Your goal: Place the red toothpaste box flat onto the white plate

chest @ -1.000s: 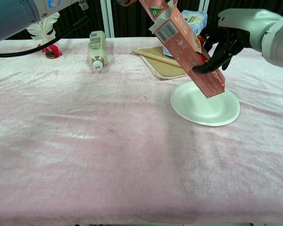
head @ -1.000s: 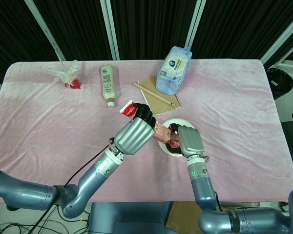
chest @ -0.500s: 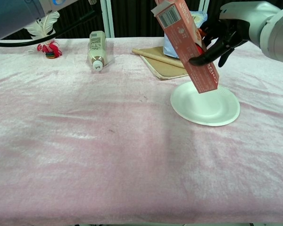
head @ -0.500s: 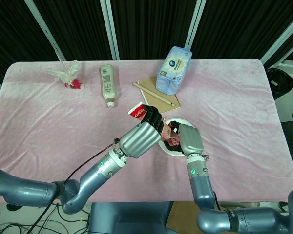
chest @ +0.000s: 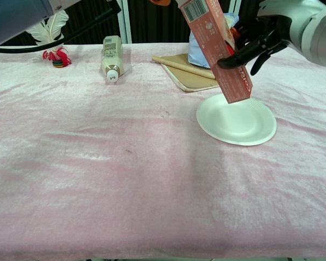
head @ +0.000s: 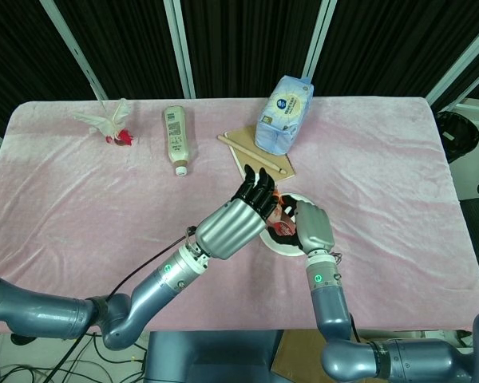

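The red toothpaste box (chest: 223, 49) stands steeply tilted, nearly upright, its lower end just above the far rim of the white plate (chest: 236, 122). My right hand (chest: 261, 38) grips the box's lower half from the right. The box's upper end leaves the top of the chest view. In the head view my left hand (head: 233, 222) is open beside the box's upper end with its fingers stretched out; only a red sliver of the box (head: 284, 220) shows between it and my right hand (head: 311, 227). The plate (head: 276, 244) is mostly hidden beneath both hands.
A beige bottle (head: 175, 140) lies at the back left, with a feather toy (head: 108, 124) beyond it. A notebook with a wooden stick (head: 259, 155) and a blue packet (head: 284, 112) sit just behind the plate. Pink cloth (chest: 125, 163) covers the table.
The box has swung from a slant to nearly upright, and its lower end has lifted towards the plate's far rim. Both hands have moved with it, the left one opening and letting go of the box.
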`<state>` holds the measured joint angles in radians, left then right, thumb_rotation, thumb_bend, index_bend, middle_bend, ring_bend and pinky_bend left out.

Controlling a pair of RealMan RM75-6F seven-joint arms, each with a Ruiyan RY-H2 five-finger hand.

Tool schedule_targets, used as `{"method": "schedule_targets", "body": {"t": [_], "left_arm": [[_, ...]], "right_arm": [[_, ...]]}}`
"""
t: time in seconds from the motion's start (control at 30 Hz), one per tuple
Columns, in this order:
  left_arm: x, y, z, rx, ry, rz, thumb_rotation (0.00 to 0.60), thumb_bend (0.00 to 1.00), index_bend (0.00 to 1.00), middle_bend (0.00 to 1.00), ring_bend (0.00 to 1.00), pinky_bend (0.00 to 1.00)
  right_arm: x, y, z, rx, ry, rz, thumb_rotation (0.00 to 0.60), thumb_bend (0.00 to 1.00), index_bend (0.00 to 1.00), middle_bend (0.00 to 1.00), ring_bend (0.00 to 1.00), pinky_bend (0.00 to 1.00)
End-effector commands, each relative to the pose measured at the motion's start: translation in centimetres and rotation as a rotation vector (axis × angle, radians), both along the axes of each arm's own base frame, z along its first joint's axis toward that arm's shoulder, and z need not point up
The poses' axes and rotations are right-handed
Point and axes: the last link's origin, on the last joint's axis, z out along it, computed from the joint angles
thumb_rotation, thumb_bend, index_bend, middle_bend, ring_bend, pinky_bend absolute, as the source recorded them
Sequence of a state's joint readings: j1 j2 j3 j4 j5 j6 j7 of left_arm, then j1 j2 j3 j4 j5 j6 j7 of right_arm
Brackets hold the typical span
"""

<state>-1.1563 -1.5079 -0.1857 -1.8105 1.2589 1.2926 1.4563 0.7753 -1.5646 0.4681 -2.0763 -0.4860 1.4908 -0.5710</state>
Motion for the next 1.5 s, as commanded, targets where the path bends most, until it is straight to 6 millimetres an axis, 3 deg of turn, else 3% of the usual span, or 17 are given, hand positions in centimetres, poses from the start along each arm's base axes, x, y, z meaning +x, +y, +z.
{"method": "schedule_targets", "body": {"t": [0.03,0.13,0.27,0.3,0.4,0.5,0.63,0.83,1.03,1.13,1.27,1.37,1.5], "left_arm": [[0.3,-0.2,0.4,-0.019,-0.044,-0.004,0.6,0.02,0.23,0.24,0.18,0.27],[0.2,-0.4,0.9,-0.044,-0.086,0.008,0.6,0.02,0.24,0.23,0.18,0.27],[-1.3,-1.1,2.1,-0.105,-0.173,0.093,0.6,0.02,0.24,0.21,0.18,0.27],[-3.0,-1.5,3.0,-0.147,-0.243,0.179,0.6,0.02,0.24,0.21,0.18,0.27],[-5.7,-2.6,4.5,-0.195,-0.332,0.283,0.6,0.02,0.23,0.21,0.18,0.26],[-7.3,-3.3,5.5,-0.215,-0.381,0.326,0.6,0.02,0.22,0.21,0.18,0.26],[-11.7,-4.9,7.6,-0.235,-0.485,0.401,0.6,0.01,0.22,0.21,0.18,0.25],[-15.6,-6.3,8.8,-0.244,-0.518,0.445,0.6,0.01,0.22,0.19,0.16,0.21],[-18.4,-7.3,9.7,-0.231,-0.524,0.481,0.6,0.01,0.2,0.18,0.15,0.2],[-19.5,-7.5,10.3,-0.223,-0.542,0.504,0.6,0.01,0.19,0.16,0.13,0.18],[-20.5,-7.8,11.6,-0.208,-0.572,0.527,0.6,0.01,0.18,0.15,0.12,0.18],[-20.7,-8.0,11.7,-0.219,-0.586,0.537,0.6,0.01,0.18,0.15,0.12,0.18],[-21.0,-8.6,11.4,-0.241,-0.601,0.555,0.6,0.01,0.18,0.15,0.12,0.17]], "right_arm": [[-0.1,-0.1,0.1,-0.009,-0.017,-0.009,0.6,0.33,0.44,0.46,0.42,0.45],[-0.3,-0.2,0.3,-0.021,-0.027,-0.015,0.6,0.33,0.44,0.46,0.42,0.45],[-1.3,-0.1,0.4,-0.021,0.018,-0.017,0.6,0.33,0.44,0.46,0.42,0.45],[-2.5,0.0,0.2,-0.017,0.075,-0.019,0.6,0.33,0.44,0.46,0.42,0.45],[-4.1,0.2,-0.3,-0.009,0.118,-0.02,0.6,0.33,0.44,0.46,0.42,0.45],[-5.1,0.4,-0.7,-0.002,0.143,-0.023,0.6,0.33,0.44,0.46,0.42,0.45],[-7.2,0.5,-1.9,0.013,0.18,-0.05,0.6,0.33,0.44,0.46,0.42,0.45],[-7.9,0.1,-3.0,0.008,0.221,-0.045,0.6,0.33,0.44,0.46,0.42,0.45],[-8.2,-0.1,-4.1,-0.002,0.287,-0.009,0.6,0.33,0.44,0.42,0.38,0.35],[-8.1,-0.1,-4.9,0.004,0.291,-0.002,0.6,0.32,0.35,0.33,0.29,0.25],[-7.3,-0.1,-6.0,0.014,0.337,0.041,0.6,0.24,0.14,0.18,0.15,0.12],[-7.0,0.0,-6.2,0.009,0.33,0.043,0.6,0.2,0.03,0.11,0.08,0.11],[-6.9,0.2,-5.9,0.001,0.322,0.046,0.6,0.18,0.0,0.07,0.04,0.11]]}}
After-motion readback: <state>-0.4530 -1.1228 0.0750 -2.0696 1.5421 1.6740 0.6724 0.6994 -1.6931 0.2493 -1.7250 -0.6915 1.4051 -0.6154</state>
